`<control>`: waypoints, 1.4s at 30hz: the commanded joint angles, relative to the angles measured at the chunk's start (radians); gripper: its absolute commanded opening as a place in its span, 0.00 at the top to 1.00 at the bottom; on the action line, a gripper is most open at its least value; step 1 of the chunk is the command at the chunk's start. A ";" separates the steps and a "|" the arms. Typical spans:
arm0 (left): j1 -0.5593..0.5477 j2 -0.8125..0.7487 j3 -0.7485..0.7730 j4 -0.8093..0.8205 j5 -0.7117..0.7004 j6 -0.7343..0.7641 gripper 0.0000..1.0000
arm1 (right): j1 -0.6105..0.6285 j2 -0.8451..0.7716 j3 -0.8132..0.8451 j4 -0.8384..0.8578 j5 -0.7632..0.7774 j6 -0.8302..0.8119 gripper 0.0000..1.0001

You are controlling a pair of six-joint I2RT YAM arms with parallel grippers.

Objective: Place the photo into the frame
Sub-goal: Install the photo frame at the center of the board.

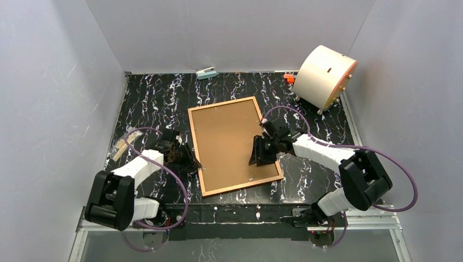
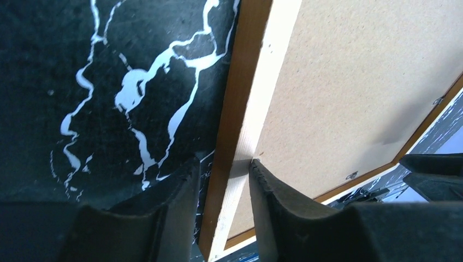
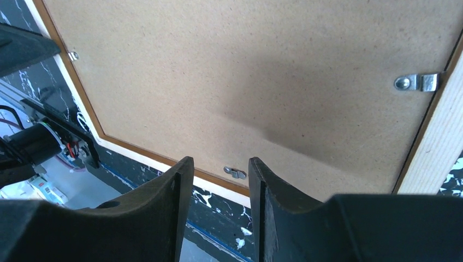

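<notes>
The orange-brown wooden frame (image 1: 221, 103) lies face down in the middle of the table, with the plain brown backing board (image 1: 232, 143) set in it. The photo is not in view. My left gripper (image 1: 191, 159) is open at the frame's left rail. In the left wrist view the gripper (image 2: 224, 169) straddles the rail (image 2: 235, 125), its right fingertip touching the board's edge. My right gripper (image 1: 259, 158) is open and empty, low over the right part of the board (image 3: 245, 71). A small metal tab (image 3: 236, 173) shows between the fingertips of the right gripper (image 3: 218, 166).
A white drum (image 1: 325, 76) stands at the back right, with an orange piece (image 1: 289, 78) beside it. A teal object (image 1: 207, 73) lies at the back wall. A pale strip (image 1: 121, 148) lies at the left edge. A second metal tab (image 3: 417, 82) sits by the frame's right rail (image 3: 437, 147).
</notes>
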 commanded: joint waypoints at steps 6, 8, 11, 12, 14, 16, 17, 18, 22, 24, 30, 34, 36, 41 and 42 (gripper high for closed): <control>-0.006 0.097 0.085 0.017 -0.082 0.044 0.75 | 0.006 -0.028 -0.026 0.037 -0.038 0.028 0.51; -0.005 0.120 0.107 0.016 -0.094 0.053 0.80 | 0.006 -0.026 -0.025 0.038 -0.039 0.028 0.52; -0.007 0.151 0.143 0.014 -0.119 0.063 0.88 | 0.007 -0.022 -0.023 0.046 -0.044 0.030 0.52; -0.006 0.162 0.155 0.011 -0.130 0.070 0.91 | 0.008 -0.021 -0.023 0.050 -0.047 0.030 0.52; -0.007 0.188 0.187 0.001 -0.156 0.082 0.95 | 0.006 -0.017 -0.023 0.059 -0.051 0.030 0.52; -0.005 0.217 0.226 -0.016 -0.177 0.095 0.96 | 0.007 -0.006 -0.019 0.066 -0.054 0.025 0.52; -0.006 0.232 0.245 -0.019 -0.186 0.103 0.96 | 0.006 0.003 -0.015 0.070 -0.053 0.021 0.52; -0.006 0.247 0.264 -0.022 -0.192 0.112 0.96 | 0.006 0.016 -0.009 0.070 -0.053 0.016 0.52; -0.004 0.293 0.340 -0.067 -0.240 0.144 0.93 | 0.006 0.068 0.028 0.076 -0.061 -0.004 0.52; -0.003 0.293 0.354 -0.083 -0.259 0.149 0.87 | 0.007 0.093 0.044 0.076 -0.068 -0.013 0.52; -0.003 0.247 0.332 -0.118 -0.286 0.145 0.56 | 0.007 0.133 0.063 0.092 -0.106 -0.025 0.52; -0.003 0.187 0.299 -0.140 -0.278 0.141 0.33 | 0.015 0.157 0.083 0.094 -0.124 -0.033 0.54; -0.004 0.140 0.275 -0.146 -0.247 0.141 0.29 | 0.021 0.172 0.094 0.099 -0.130 -0.038 0.55; -0.004 0.076 0.209 -0.166 -0.138 0.160 0.32 | 0.042 0.231 0.131 0.100 -0.148 -0.038 0.58; -0.005 0.067 0.198 -0.173 -0.114 0.165 0.33 | 0.047 0.240 0.139 0.098 -0.148 -0.038 0.58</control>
